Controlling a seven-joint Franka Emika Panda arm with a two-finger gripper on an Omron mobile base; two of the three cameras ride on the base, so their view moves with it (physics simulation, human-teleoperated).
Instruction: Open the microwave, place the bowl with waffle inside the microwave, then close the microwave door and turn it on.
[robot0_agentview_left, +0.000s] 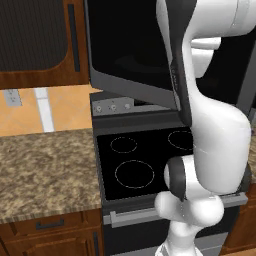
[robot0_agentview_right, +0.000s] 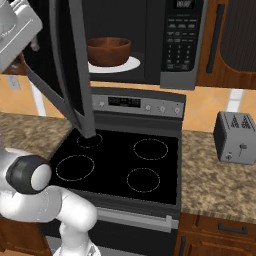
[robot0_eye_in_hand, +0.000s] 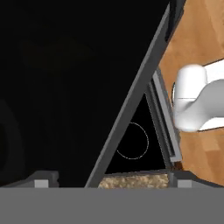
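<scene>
Granite counter and stove are lying below the pincer, whose spread I cannot tell. Just ahead, the microwave door is hanging open; beyond it the bowl is sitting inside the microwave. A glancing push could slip off the door's edge.

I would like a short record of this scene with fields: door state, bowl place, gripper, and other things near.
microwave door: swung wide open, out over the stove
bowl: inside the microwave, on its white plate
waffle: cannot be seen past the bowl's wall
gripper: close to the door's dark glass, tips apart, holding nothing
nearby: grey toaster on the counter, right of the stove
</scene>
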